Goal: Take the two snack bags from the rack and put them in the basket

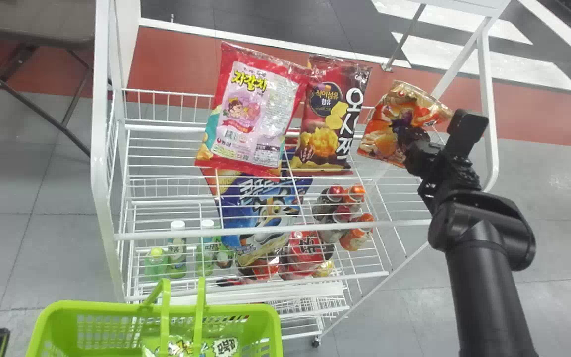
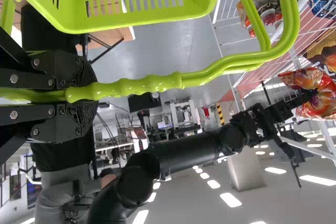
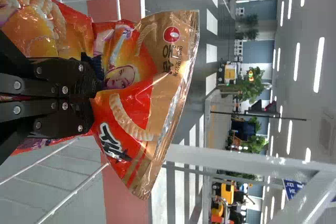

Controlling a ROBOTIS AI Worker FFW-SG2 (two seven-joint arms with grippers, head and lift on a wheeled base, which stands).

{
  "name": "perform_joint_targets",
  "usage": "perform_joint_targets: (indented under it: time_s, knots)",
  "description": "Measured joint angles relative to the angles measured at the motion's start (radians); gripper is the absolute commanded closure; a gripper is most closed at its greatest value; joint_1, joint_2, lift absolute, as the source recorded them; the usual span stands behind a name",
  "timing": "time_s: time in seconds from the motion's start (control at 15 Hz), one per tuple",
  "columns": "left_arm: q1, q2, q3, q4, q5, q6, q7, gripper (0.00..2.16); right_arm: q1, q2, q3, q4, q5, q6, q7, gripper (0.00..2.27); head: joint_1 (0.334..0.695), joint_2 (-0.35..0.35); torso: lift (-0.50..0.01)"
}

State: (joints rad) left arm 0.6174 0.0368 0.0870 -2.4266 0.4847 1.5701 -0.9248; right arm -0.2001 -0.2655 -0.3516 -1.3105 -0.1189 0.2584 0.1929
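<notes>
At the rack's right end, my right gripper is closed on an orange snack bag, which hangs over the top shelf. In the right wrist view the gripper pinches the middle of the orange bag, whose foil crumples around the fingers. The green basket holds a green snack bag at the bottom of the head view. My left gripper is shut on the handle of the green basket. A pink-red bag and a dark brown bag stand on the rack.
The white wire rack carries a blue snack bag, cans and bottles lower down. Its right side post rises close to my right arm. A dark folding chair stands at the left.
</notes>
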Motion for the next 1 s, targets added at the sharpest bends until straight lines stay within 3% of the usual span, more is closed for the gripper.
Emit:
perform_joint_targets:
  time_s: [0.53, 0.73, 1.0]
  knots:
    - [-0.014, -0.004, -0.005, 0.000, 0.000, 0.000, -0.003, 1.36, 0.273, 0.021, -0.046, -0.478, -0.080, 0.180, -0.033, 2.25, 0.695, -0.350, -0.008]
    - [-0.013, -0.003, -0.004, -0.004, 0.002, 0.000, -0.009, 1.36, 0.369, 0.047, -0.086, -0.667, -0.143, 0.355, -0.027, 2.25, 0.695, -0.350, -0.008]
    - [-0.019, -0.007, -0.006, -0.006, 0.002, 0.000, -0.001, 1.36, 0.563, 0.107, -0.121, -0.963, -0.281, 0.683, 0.037, 2.25, 0.695, -0.350, -0.008]
